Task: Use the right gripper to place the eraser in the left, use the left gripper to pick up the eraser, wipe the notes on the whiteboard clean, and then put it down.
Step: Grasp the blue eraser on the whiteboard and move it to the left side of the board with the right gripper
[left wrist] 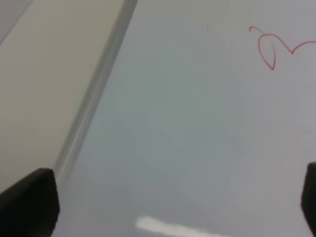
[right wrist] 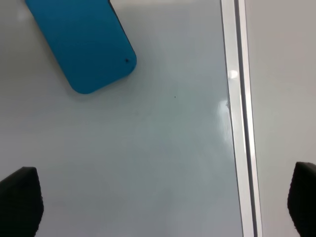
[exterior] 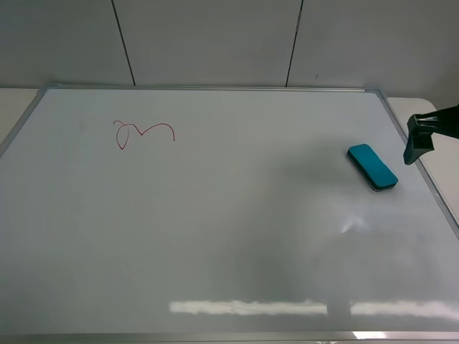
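The teal-blue eraser (exterior: 372, 167) lies flat on the whiteboard (exterior: 215, 229) near its right edge. It also shows in the right wrist view (right wrist: 84, 44). My right gripper (exterior: 418, 145) hovers just right of the eraser, over the board's frame, open and empty (right wrist: 162, 200). The red notes (exterior: 143, 134) are at the board's far left and also show in the left wrist view (left wrist: 276, 47). My left gripper (left wrist: 170, 202) is open and empty above the board's left side, near its frame. It is out of the exterior view.
The board's silver frame (right wrist: 237, 123) runs under the right gripper, with pale table (right wrist: 281, 74) beyond it. The left frame (left wrist: 94, 98) borders pale table too. A grey panelled wall (exterior: 215, 36) stands behind the board.
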You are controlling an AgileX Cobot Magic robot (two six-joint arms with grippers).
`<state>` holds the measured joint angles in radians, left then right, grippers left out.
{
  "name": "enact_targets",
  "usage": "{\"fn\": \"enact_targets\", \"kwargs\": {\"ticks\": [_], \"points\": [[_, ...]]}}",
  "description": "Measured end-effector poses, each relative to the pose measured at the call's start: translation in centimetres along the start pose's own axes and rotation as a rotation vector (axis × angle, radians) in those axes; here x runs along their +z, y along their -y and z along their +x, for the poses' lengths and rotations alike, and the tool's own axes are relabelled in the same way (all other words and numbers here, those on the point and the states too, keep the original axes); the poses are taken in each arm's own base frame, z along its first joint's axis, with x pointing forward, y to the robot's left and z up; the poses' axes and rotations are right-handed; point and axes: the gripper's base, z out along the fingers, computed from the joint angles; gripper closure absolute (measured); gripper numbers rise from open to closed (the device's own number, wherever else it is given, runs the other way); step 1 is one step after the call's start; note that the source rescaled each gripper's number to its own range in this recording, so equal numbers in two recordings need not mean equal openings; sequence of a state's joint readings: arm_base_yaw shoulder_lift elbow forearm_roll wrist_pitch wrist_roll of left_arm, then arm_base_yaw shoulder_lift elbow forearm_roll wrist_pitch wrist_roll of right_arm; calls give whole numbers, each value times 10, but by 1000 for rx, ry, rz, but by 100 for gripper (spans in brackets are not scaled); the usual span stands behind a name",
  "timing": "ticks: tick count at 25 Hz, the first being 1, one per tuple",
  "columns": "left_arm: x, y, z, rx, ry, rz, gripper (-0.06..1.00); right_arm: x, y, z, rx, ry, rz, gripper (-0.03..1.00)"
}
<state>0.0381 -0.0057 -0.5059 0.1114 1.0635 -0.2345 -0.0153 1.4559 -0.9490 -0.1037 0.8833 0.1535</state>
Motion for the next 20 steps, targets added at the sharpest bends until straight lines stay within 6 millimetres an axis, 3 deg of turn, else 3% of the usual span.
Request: {"fn": "enact_targets", "kwargs": {"ticks": [3, 4, 5, 7, 9, 10, 13, 20], "points": [[0, 0, 0, 0, 0, 0, -6, 0, -1, -4, 14, 45, -7, -1], [0, 0, 0, 0, 0, 0, -6, 0, -1, -6, 25, 57, -7, 6], [0, 0, 0, 0, 0, 0, -6, 1, 0, -7, 43, 64, -3, 16], [0, 0, 0, 0, 0, 0, -6, 5, 0, -11, 88, 64, 10, 58], [0, 0, 0, 0, 0, 0, -6, 13, 0, -20, 108, 41, 23, 82], [0, 0, 0, 0, 0, 0, -6, 15, -1, -26, 110, 30, 26, 88], [0, 0, 0, 0, 0, 0, -6, 31, -10, -43, 84, -17, 38, 95], [0, 0, 0, 0, 0, 0, -6, 75, -49, -78, 23, -51, 3, 97]]}}
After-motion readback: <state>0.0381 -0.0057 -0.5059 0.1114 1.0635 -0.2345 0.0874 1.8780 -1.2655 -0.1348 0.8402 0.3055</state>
